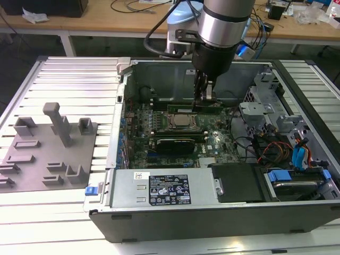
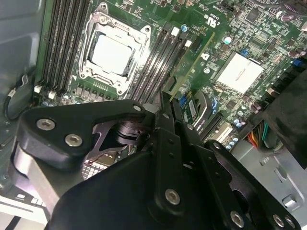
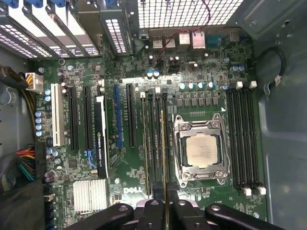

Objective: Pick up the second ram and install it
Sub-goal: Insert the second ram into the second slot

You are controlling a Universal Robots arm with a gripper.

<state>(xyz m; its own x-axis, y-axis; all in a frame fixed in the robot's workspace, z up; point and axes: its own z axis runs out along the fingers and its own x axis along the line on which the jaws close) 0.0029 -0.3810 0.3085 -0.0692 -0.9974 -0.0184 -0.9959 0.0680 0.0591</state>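
Note:
The second ram [image 1: 194, 108] is a long thin green-edged board held on edge in my gripper [image 1: 204, 101], which is shut on it. It hangs inside the open computer case, just behind the CPU socket [image 1: 178, 122] in the exterior view. In the first wrist view the ram [image 3: 163, 153] runs edge-on along the black memory slots [image 3: 154, 143] beside the CPU socket [image 3: 201, 151], with my gripper [image 3: 163, 208] clamped on it. The second wrist view shows the ram [image 2: 192, 62] slanting over the slots [image 2: 160, 62] from the gripper [image 2: 168, 103]. I cannot tell whether it touches a slot.
A grey moulded tray [image 1: 48, 143] lies on the slatted table at the exterior view's left. The power supply [image 1: 164, 188] closes the case's near side. Drive cages and coloured cables [image 1: 281, 149] crowd the exterior view's right. Expansion slots [image 3: 86, 120] lie beside the memory slots.

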